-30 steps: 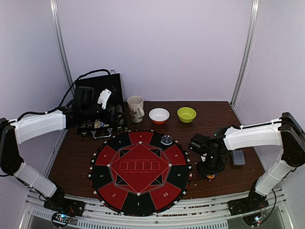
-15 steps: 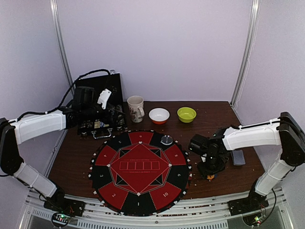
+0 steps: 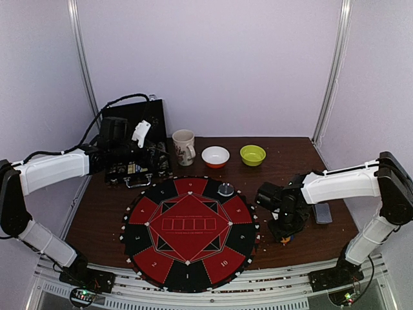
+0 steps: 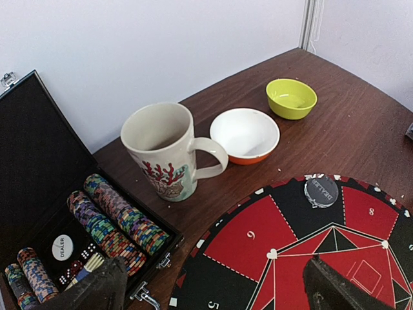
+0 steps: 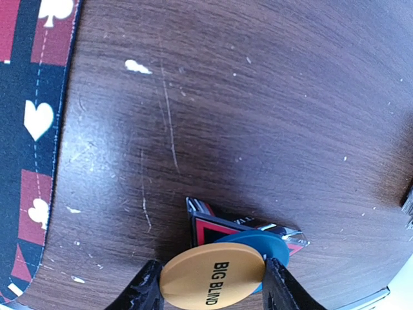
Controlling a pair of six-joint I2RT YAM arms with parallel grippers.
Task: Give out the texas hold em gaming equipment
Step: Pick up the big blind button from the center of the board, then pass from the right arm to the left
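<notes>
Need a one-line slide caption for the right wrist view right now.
Right end effector straddling the orange BIG BLIND disc, stacked over a blue disc and red-black triangle marker on the table.

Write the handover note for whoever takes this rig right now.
Left gripper: open, empty, above the edge of the mat near the chip case.
Right gripper: fingers flank the orange BIG BLIND disc, stacked on the blue disc and triangle marker, on the table beside the mat; grip unconfirmed.
Done: one DEALER button on the mat.
Left: chips in the case, cards, the three markers.
</notes>
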